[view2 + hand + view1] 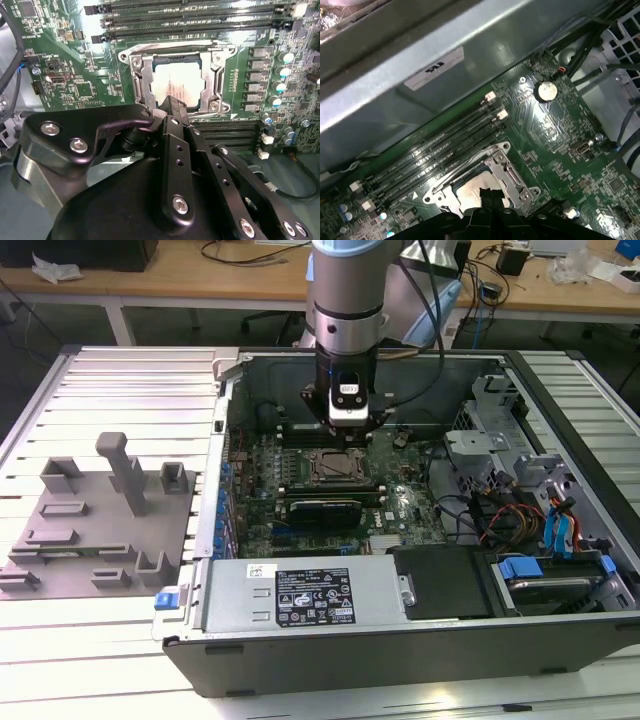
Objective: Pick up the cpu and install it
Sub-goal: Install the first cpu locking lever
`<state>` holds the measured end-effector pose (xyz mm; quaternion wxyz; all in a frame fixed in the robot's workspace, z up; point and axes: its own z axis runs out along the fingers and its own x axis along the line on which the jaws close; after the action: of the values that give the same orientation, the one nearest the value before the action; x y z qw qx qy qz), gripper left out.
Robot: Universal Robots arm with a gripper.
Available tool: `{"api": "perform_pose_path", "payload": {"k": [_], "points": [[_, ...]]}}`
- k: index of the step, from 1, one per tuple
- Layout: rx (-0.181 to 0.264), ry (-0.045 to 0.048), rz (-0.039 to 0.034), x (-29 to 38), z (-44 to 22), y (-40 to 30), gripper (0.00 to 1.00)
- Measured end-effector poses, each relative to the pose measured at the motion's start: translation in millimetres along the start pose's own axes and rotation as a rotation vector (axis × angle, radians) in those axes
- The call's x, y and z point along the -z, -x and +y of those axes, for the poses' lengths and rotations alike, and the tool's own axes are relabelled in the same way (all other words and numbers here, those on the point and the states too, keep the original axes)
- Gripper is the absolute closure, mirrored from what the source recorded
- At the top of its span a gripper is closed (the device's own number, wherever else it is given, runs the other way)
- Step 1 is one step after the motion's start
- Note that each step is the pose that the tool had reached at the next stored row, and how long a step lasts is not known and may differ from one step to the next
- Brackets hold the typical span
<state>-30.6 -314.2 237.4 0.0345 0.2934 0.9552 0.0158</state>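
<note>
The cpu point(176, 84), a pale silver square, lies flat inside the dark metal-framed socket point(142, 80) on the green motherboard. In the first wrist view the cpu point(470, 192) shows as a pale patch in the socket frame point(507, 175). My gripper point(172, 104) hangs just above the chip, its two black fingers pressed together with nothing visible between them. In the exterior view the gripper point(347, 423) sits inside the open computer case, just above the socket point(335, 468).
A grey moulded tray point(100, 520) rests on the slatted table at the exterior view's left. A long black card point(325, 510) stands in front of the socket, with the power supply point(300, 595) nearer still. Memory slots point(190, 20) flank the socket. Cables and drive cages point(520, 490) fill the exterior view's right.
</note>
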Motion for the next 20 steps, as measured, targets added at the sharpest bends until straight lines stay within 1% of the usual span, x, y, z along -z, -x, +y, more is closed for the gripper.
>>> {"api": "perform_pose_path", "payload": {"k": [5, 7, 8, 10, 11, 12, 13, 15, 16, 17, 20], "points": [[0.003, 0.0000, 0.0000, 0.0, -0.7, 0.3, 0.89], [0.032, 0.0010, 0.0010, -0.1, -0.7, 0.3, 0.89], [0.060, 0.0023, 0.0022, -0.2, -0.7, 0.3, 0.89], [0.100, 0.0038, 0.0037, -0.3, -0.7, 0.3, 0.89], [0.119, 0.0038, 0.0040, -0.4, -0.8, 0.3, 0.89], [0.148, 0.0018, 0.0039, -0.6, -0.8, 0.3, 0.89], [0.165, -0.0014, 0.0033, -0.6, -0.8, 0.3, 0.89], [0.213, -0.0142, 0.0000, -0.8, -0.8, 0.3, 0.89], [0.229, -0.0184, -0.0012, -0.9, -0.7, 0.3, 0.89], [0.267, -0.0266, -0.0035, -1.0, -0.8, 0.2, 0.89], [0.338, -0.0420, -0.0079, -1.2, -0.8, 0.2, 0.89]]}}
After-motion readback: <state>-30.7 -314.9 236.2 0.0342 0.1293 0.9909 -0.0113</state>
